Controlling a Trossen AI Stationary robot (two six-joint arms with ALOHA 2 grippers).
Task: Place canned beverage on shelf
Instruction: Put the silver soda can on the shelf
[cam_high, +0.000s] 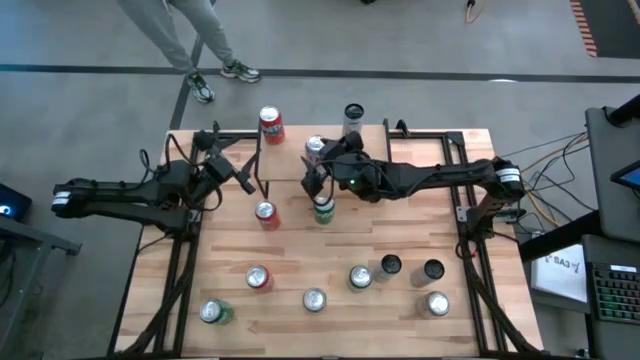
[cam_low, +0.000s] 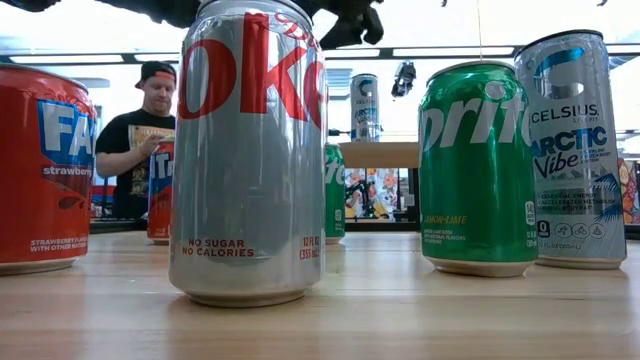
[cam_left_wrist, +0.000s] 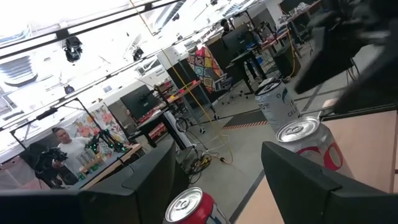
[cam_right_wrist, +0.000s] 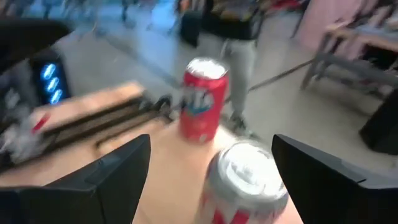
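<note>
Right claw stands wide open over the shelf, fingers either side of a silver-and-red can on the shelf, not gripping. Left claw hangs part open, empty, beside the shelf above the surface

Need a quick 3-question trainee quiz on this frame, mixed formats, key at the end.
1. True or false: the left gripper and the right gripper are both shut.
2. The right gripper hangs over: A) the shelf; B) the table's front edge; C) the floor.
3. Fill in: the can on the table just in front of the shelf, under the right arm, is ___.

Key: 1 false, both open; 2 A; 3 green.
</note>
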